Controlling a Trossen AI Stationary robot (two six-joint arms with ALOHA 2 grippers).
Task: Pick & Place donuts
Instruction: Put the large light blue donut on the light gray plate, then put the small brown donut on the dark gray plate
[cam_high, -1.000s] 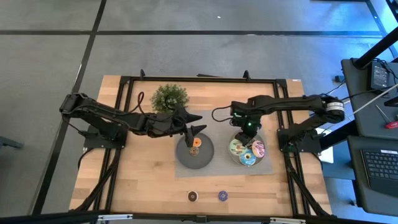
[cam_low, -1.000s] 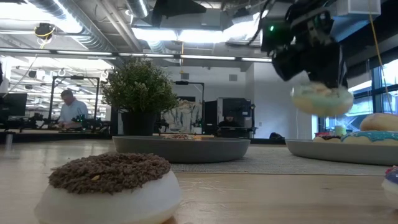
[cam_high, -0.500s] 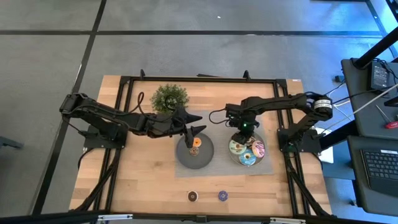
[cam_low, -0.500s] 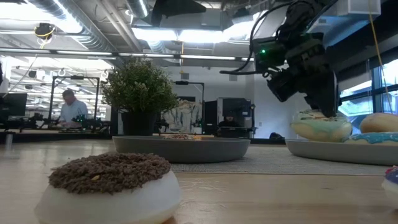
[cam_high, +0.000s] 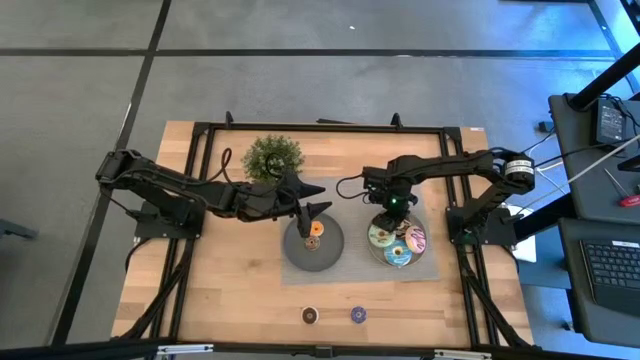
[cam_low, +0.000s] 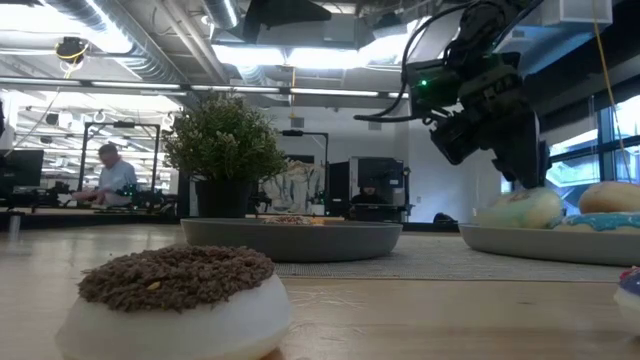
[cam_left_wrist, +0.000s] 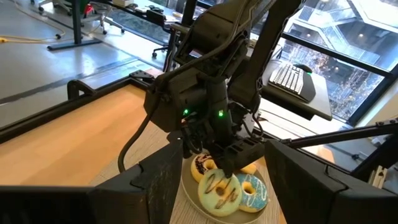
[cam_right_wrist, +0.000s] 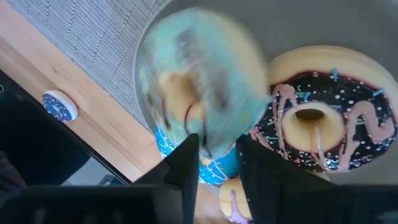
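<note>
My right gripper (cam_high: 392, 207) (cam_low: 530, 180) is open, low over the pale grey bowl (cam_high: 377, 250) (cam_low: 520, 245). A green-iced donut (cam_low: 520, 208) (cam_right_wrist: 199, 93) lies tilted there, just beyond the fingertips, beside a chocolate donut (cam_right_wrist: 314, 124), a blue one (cam_high: 398, 256) and a pink one (cam_high: 415, 238). My left gripper (cam_high: 310, 212) hovers open over the dark grey plate (cam_high: 330, 250), where an orange mini donut (cam_high: 316, 229) lies. A brown mini donut (cam_high: 311, 316) (cam_low: 175, 300) and a purple one (cam_high: 357, 315) rest on the wood near the table's near edge. My right gripper points down at the green donut's raised edge (cam_low: 535, 197). I cannot tell whether the fingertips touch it. The donut rests tilted on the bowl and the other donuts.
A potted plant (cam_high: 272, 157) (cam_low: 225, 150) stands toward the far edge, just behind the plate. Plate and bowl sit on a grey mat (cam_high: 350, 272). Bare wood lies toward the left and near sides. A person shows in the room beyond the table (cam_low: 112, 175).
My right gripper came down toward the bowl and a little toward the table's left, bringing the green donut from lifted clear down into the bowl. The donut was held up in the fingers a second ago and has since been lowered to the bowl.
</note>
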